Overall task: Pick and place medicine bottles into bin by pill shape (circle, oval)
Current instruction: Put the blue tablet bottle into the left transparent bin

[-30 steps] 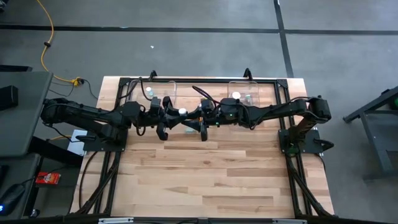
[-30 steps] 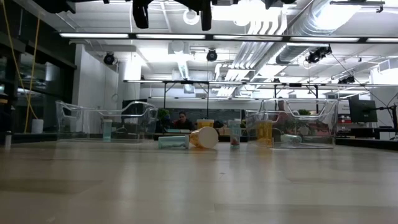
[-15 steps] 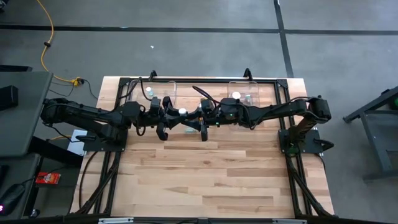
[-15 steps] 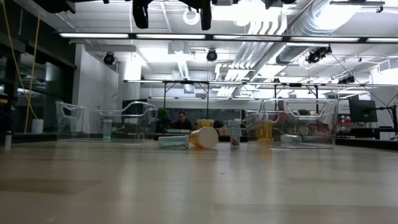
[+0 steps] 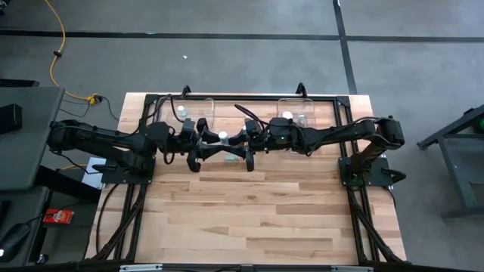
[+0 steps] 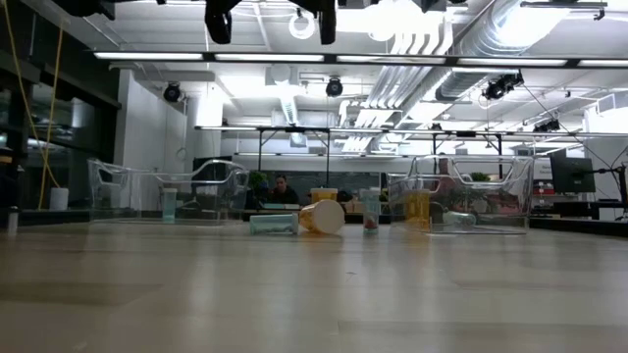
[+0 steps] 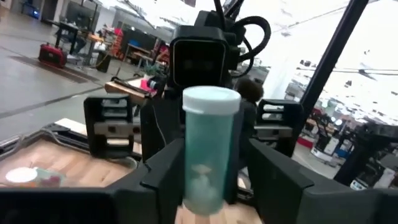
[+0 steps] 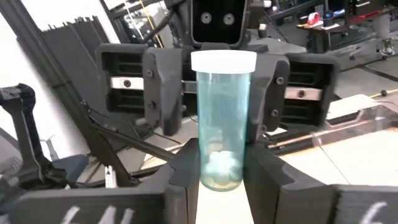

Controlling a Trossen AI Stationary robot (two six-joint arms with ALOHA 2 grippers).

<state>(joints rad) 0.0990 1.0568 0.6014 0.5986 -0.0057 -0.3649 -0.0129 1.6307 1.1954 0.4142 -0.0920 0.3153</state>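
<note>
A clear, pale teal medicine bottle (image 5: 223, 137) with a white cap stands upright in the air between both grippers, above the table's far middle. It holds a few white pills at its bottom (image 8: 222, 168). My left gripper (image 5: 215, 142) comes from the left and my right gripper (image 5: 233, 141) from the right. They face each other, the right one shut on the bottle, the left one opening. On the table below, a teal bottle (image 6: 273, 224) and an orange bottle (image 6: 324, 217) lie on their sides. A clear one (image 6: 370, 211) stands upright. My left gripper is letting go of the bottle's body (image 7: 211, 168) with its two fingers (image 7: 165, 168), which come level from the table's left; in the right wrist view they flank the upper half (image 8: 224, 93). The bottle is upright, clear of the table. My right gripper pinches the bottle's lower part (image 8: 222, 155) between its two fingers (image 8: 186, 174), which come level from the table's right. The bottle stands upright with its cap (image 8: 224, 61) up, lifted clear of the table.
Two clear bins stand at the far edge, the left bin (image 5: 193, 112) and the right bin (image 5: 295, 113), each with bottles inside. The wooden table's near half (image 5: 249, 219) is bare. A person (image 6: 282, 188) sits in the room beyond the table.
Both grippers have stayed at about the same height with the bottle between them. The bottle stays upright.
</note>
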